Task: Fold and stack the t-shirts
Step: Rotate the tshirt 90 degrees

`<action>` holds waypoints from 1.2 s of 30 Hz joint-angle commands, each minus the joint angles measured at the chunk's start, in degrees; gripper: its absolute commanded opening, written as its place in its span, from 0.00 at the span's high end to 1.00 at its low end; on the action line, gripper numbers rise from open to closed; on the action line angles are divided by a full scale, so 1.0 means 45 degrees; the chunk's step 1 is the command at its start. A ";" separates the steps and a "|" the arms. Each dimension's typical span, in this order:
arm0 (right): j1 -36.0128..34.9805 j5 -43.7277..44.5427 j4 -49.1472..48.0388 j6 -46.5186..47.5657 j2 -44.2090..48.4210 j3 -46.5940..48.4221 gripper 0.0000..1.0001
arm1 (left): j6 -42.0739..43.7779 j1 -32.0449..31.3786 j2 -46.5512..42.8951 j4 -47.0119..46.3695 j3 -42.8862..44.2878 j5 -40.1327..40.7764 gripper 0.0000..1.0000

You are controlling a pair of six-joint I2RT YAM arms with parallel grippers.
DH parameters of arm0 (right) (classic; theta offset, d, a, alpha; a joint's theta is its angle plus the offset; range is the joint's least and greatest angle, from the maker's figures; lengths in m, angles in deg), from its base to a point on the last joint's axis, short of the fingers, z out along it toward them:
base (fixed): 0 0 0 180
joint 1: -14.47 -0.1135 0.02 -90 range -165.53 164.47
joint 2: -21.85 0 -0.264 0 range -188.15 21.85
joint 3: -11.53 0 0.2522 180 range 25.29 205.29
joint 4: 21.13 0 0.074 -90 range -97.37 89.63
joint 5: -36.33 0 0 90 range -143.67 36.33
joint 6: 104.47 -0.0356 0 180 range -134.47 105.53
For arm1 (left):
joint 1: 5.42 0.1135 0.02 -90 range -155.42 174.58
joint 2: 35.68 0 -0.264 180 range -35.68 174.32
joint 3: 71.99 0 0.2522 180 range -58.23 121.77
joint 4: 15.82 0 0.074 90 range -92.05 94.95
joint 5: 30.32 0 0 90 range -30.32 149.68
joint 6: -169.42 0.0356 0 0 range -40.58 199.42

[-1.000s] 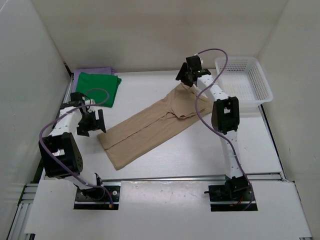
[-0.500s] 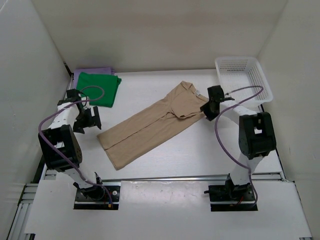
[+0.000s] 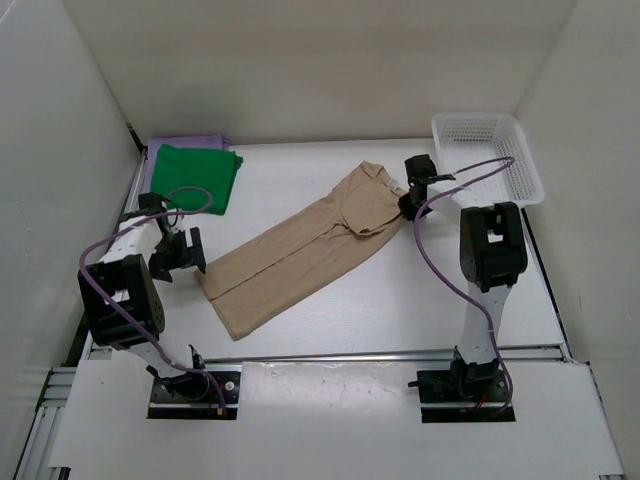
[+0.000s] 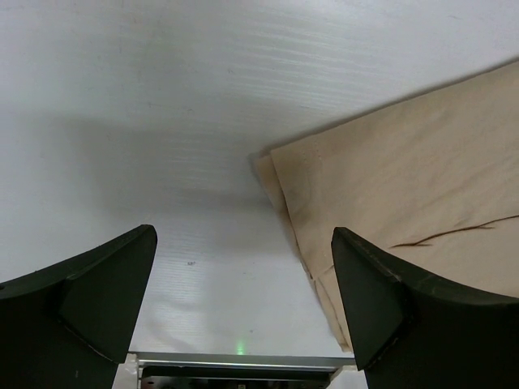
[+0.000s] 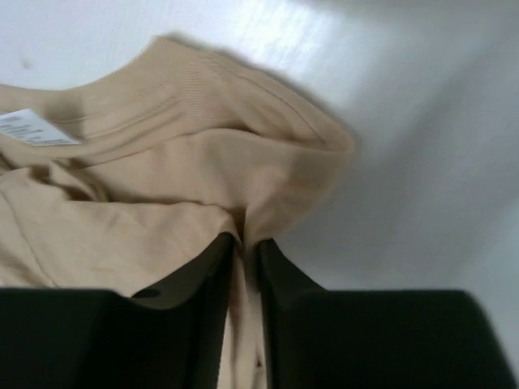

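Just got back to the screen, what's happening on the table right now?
The right gripper is pinching the tan shirt near its collar. That shirt lies folded lengthwise, diagonally across the table. The left gripper hangs open at the shirt's near left corner, gripping nothing. The green shirt sits folded on the purple shirt in the far left corner.
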State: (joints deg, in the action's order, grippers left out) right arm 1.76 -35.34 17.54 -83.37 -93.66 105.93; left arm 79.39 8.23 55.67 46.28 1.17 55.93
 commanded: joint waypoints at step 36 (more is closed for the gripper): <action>-0.1994 -0.5088 -0.1355 0.6032 0.4447 -0.2321 0.31 | 0.0007 -0.1102 -0.5253 0.0959 0.0413 -0.0085 0.00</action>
State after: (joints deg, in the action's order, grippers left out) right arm -2.08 -57.26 7.26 -65.28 -81.07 104.86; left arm 79.39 1.28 41.09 50.74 -0.19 54.49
